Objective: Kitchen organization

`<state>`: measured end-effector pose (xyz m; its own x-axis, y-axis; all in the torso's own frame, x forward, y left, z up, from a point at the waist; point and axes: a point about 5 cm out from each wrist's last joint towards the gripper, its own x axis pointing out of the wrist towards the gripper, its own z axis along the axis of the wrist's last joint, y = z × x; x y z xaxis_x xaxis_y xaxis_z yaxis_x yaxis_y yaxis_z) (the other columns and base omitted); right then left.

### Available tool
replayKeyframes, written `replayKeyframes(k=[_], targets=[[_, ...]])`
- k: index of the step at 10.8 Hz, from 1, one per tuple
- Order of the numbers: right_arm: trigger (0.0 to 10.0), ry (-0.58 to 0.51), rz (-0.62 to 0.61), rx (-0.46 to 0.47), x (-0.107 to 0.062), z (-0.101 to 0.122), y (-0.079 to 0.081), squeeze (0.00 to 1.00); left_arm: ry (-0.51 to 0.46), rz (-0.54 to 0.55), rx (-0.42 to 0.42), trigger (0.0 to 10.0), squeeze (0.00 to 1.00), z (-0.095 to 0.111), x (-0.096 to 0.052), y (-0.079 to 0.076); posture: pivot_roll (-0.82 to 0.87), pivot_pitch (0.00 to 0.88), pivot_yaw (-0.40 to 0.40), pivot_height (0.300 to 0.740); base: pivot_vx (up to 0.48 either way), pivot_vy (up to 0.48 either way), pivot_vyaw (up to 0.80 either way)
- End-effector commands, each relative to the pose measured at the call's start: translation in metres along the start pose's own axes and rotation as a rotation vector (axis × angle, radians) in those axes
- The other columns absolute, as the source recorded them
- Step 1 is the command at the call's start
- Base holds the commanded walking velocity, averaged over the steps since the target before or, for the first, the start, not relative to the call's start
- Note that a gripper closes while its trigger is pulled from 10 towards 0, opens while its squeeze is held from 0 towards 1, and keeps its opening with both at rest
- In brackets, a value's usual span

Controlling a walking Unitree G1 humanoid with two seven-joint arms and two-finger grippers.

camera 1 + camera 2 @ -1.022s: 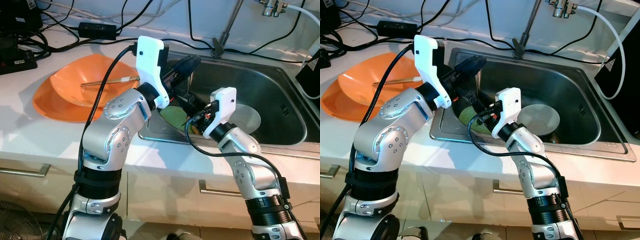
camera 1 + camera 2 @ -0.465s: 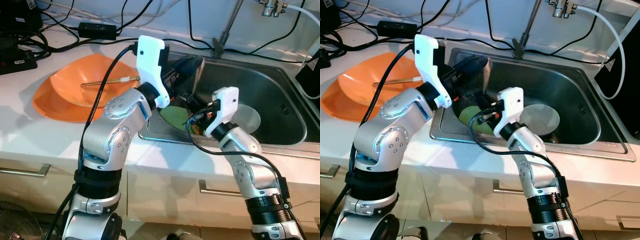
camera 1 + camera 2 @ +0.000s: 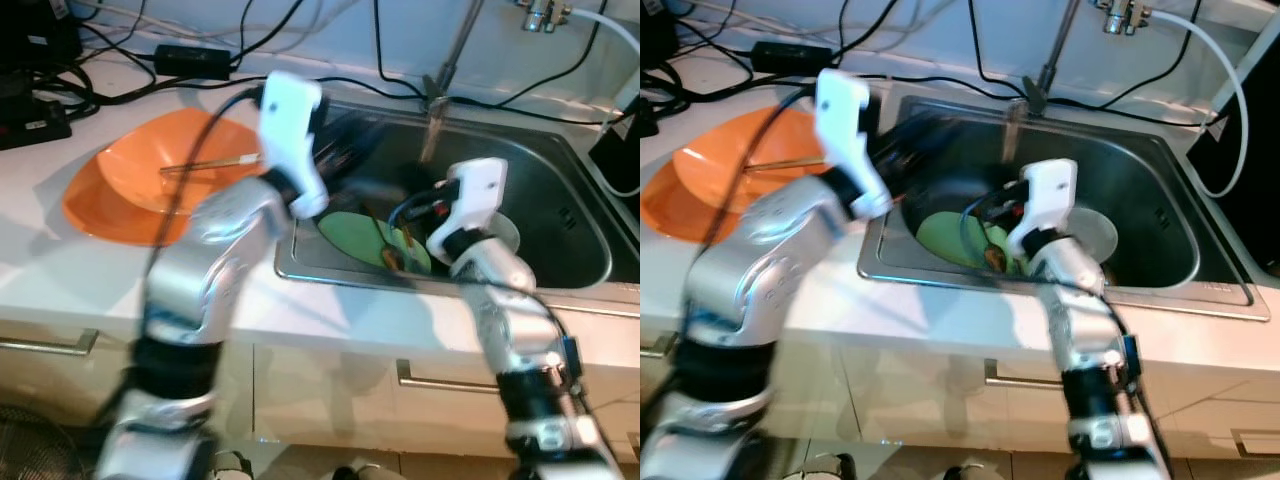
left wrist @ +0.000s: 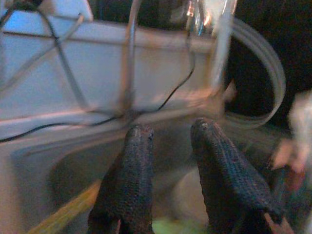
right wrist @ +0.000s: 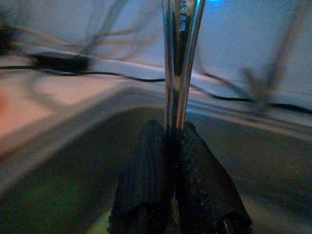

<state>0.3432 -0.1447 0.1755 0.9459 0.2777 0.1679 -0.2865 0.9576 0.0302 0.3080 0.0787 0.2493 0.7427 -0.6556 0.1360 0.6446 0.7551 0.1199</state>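
The metal utensil (image 5: 179, 58) is what I'm working on: a thin shiny piece of cutlery, a spoon or fork I can't tell, standing up from my right gripper (image 5: 175, 146), whose two fingers are closed tight on its handle, over the near left part of the sink (image 3: 1160, 215). My left gripper (image 4: 170, 141) hangs just left of it at the sink's left rim, fingers a small way apart and holding nothing.

The risk, as I judge it, is the crowding. Both arms are blurred and close together, so a quick swing could knock one wrist into the other or clip the tap stem (image 3: 452, 55) at the far rim, and a jolt could twist the thin handle out of the grip and drop it onto the green plate (image 3: 365, 237) below.

A grey plate (image 3: 1092, 232) lies to the right in the basin. On the counter to the left sits an orange bowl (image 3: 125, 190) with a chopstick (image 3: 210, 163) lying in it, with cables (image 3: 200, 55) trailing along the far edge.
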Motion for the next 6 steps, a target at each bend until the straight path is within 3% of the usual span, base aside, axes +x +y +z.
replayKeyframes(k=[1,3,6], targets=[[10.0,-0.028,-0.081,-0.032,0.002,0.006,-0.014,0.00,0.018,-0.019,0.075,10.0,0.00,-0.008,-0.002,-0.006,-0.01,0.080,-0.121,0.740,0.000,0.000,0.00],[10.0,-0.056,-0.215,-0.064,0.008,0.010,-0.030,0.00,0.027,0.053,0.175,10.0,0.00,-0.032,-0.017,-0.003,-0.01,0.083,-0.122,0.740,0.000,0.000,0.00],[10.0,-0.104,-0.308,-0.093,0.007,0.010,-0.041,0.00,-0.023,0.080,0.233,10.0,0.00,-0.043,-0.028,-0.004,-0.01,0.083,-0.125,0.740,0.000,0.000,0.00]])
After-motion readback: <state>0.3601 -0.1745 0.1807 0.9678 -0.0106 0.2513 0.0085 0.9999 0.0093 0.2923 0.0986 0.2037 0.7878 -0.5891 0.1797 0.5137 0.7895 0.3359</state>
